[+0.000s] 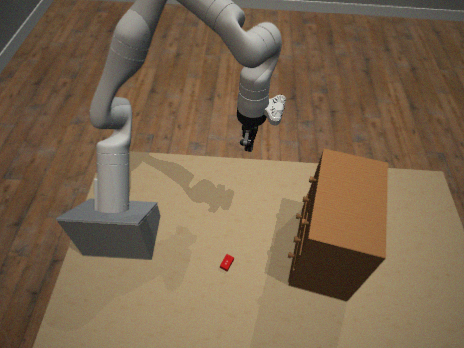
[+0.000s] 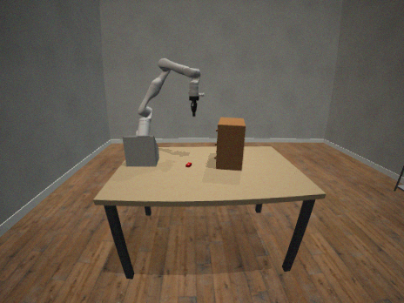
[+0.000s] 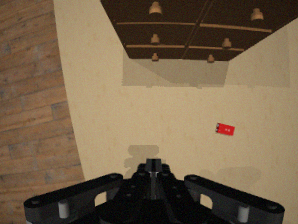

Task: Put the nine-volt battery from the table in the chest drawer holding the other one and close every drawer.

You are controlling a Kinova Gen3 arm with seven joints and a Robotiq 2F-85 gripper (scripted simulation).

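The red nine-volt battery (image 1: pixel 227 262) (image 2: pixel 188 164) (image 3: pixel 225 129) lies flat on the table, in front of the chest's drawer side. The brown chest (image 1: pixel 352 200) (image 2: pixel 231 145) stands upright; its front (image 3: pixel 170 35) shows six knobbed drawers in the wrist view, in two columns of three. No drawer looks pulled out. What lies inside the drawers is hidden. My gripper (image 1: pixel 248 149) (image 2: pixel 193 115) (image 3: pixel 153 168) is shut with nothing between its fingertips. It hangs high above the table, on the drawer side of the chest, away from both battery and chest.
The grey block (image 1: pixel 117 232) (image 2: pixel 141 151) under the arm's base stands at the table's left side. The table (image 1: pixel 190 310) (image 2: pixel 174 187) (image 3: pixel 175 107) ends at its far edge, near and below the gripper in the top view; wooden floor lies beyond.
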